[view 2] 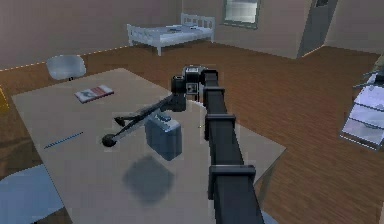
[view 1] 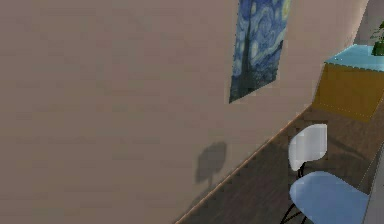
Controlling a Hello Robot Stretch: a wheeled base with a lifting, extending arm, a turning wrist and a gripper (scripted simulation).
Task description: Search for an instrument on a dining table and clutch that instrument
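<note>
A pale dining table [view 2: 60,110] spreads across the arm side view. My arm reaches over it, and the gripper [view 2: 113,130] points toward the view's left with its thin fingers [view 2: 108,140] above the tabletop. A grey-blue box-shaped thing with a small handle [view 2: 165,138] is right under the fingers, with a dark shadow on the tabletop below it. I cannot tell whether the gripper holds it or whether it stands on the table. A flat red-and-white book [view 2: 95,93] and a thin pencil-like stick [view 2: 62,140] lie on the table farther left.
A white chair [view 2: 65,65] stands behind the table, and a pale blue seat [view 2: 25,195] at its near left corner. A white bed [view 2: 170,32] stands by the far wall. Ahead are a close wall with a blue painting [view 1: 258,45], two chairs [view 1: 310,145] and a yellow cabinet [view 1: 352,88].
</note>
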